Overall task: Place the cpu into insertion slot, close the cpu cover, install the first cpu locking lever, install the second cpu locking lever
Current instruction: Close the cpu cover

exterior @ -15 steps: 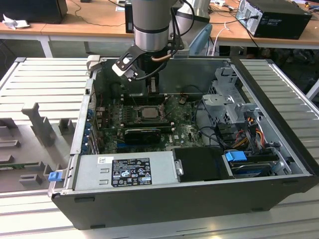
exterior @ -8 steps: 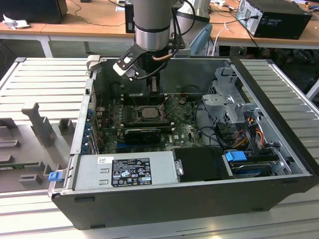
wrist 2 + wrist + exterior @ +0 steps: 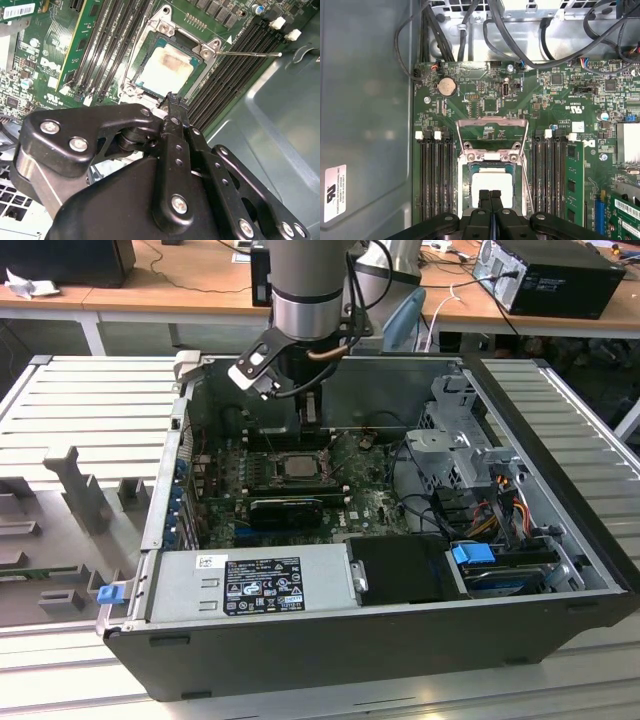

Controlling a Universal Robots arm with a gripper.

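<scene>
First wrist view: fingers [image 3: 484, 200] clenched together, empty | cpu [image 3: 492, 180] seated in insertion slot [image 3: 468, 180] | cpu cover [image 3: 492, 121] open

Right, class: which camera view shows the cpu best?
The second wrist view: the cpu appears large, its silver top almost wholly exposed. In the first wrist view the gripper covers part of it. In the exterior view it is small, beneath the arm.

A lab: open computer case [image 3: 350, 650] on slatted workbench [image 3: 90, 400].
</scene>
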